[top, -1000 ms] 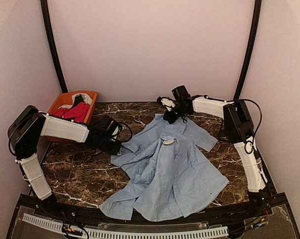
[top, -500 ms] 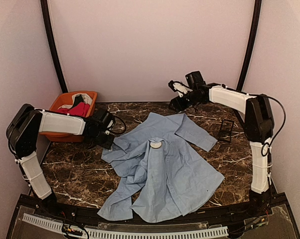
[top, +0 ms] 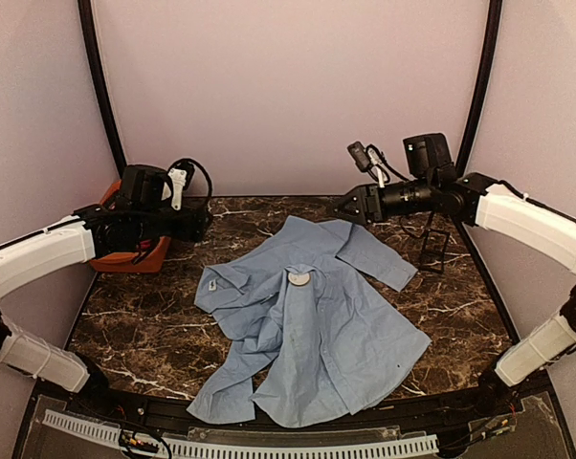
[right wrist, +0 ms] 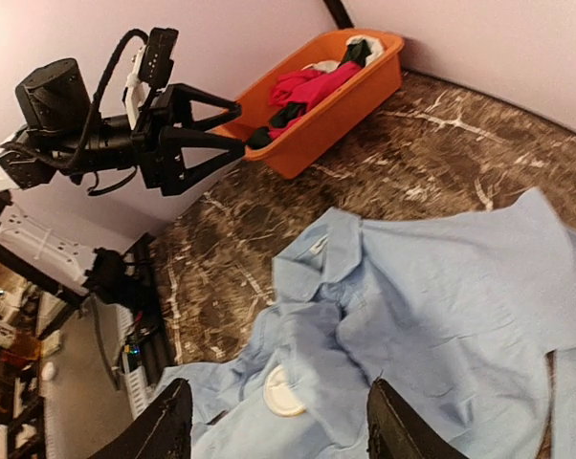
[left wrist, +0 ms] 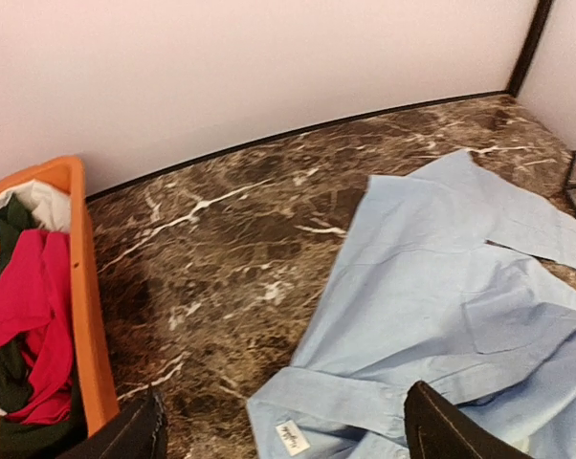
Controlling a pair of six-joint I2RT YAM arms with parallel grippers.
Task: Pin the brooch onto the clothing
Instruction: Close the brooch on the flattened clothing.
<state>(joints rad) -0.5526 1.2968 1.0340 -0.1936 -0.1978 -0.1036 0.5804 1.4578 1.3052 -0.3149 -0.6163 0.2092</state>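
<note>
Dark veined marble makes up the worktop [top: 144,316], closed in by pale walls. A light blue button-up shirt [top: 317,325] lies crumpled across its middle, collar toward the left and one sleeve trailing to the near edge. Near the middle of the shirt sits the brooch [top: 299,278], a small round white disc; I cannot tell whether it is pinned through the cloth. The left hand [right wrist: 240,122] hangs in the air by the orange bin [right wrist: 350,100], its fingers spread wide and holding nothing. The right hand [top: 348,207] hovers above the shirt's far edge, its fingers also apart and empty. Red, black and white garments [left wrist: 30,306] fill the bin.
</note>
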